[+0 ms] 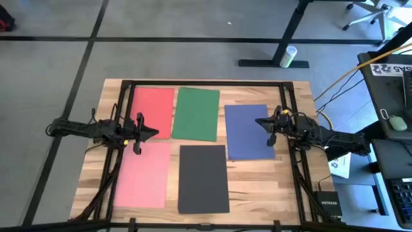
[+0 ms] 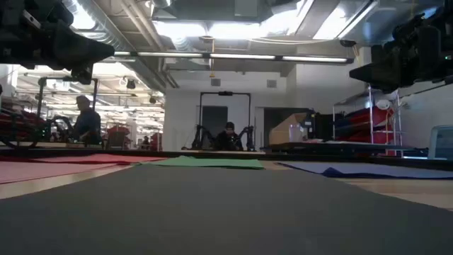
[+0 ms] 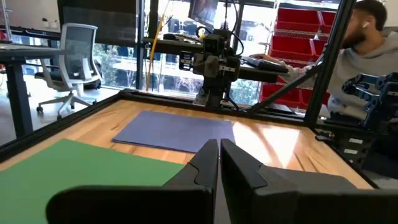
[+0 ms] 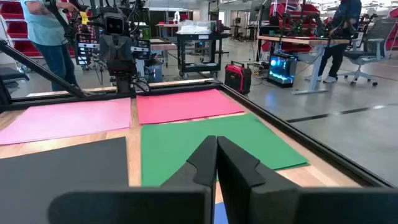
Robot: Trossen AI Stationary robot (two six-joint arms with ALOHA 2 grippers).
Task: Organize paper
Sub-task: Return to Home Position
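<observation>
Five sheets of paper lie flat on the wooden table, apart from one another. Red (image 1: 154, 113), green (image 1: 196, 114) and blue (image 1: 248, 132) are in the far row; pink (image 1: 143, 174) and dark grey (image 1: 203, 178) are in the near row. My left gripper (image 1: 153, 133) hovers shut over the gap between the red and pink sheets, pointing toward the table's right. My right gripper (image 1: 260, 121) hovers shut over the blue sheet, pointing left. In the low view both grippers, left (image 2: 106, 51) and right (image 2: 354, 71), stand well above the table. Nothing is between either pair of fingers.
A black frame rail (image 1: 206, 83) runs around the table. Off the right edge lie a white printed sheet (image 1: 339, 165) and a black box (image 1: 328, 205). A person (image 3: 367, 43) sits beyond the right side, and other people (image 4: 43, 31) stand beyond the left.
</observation>
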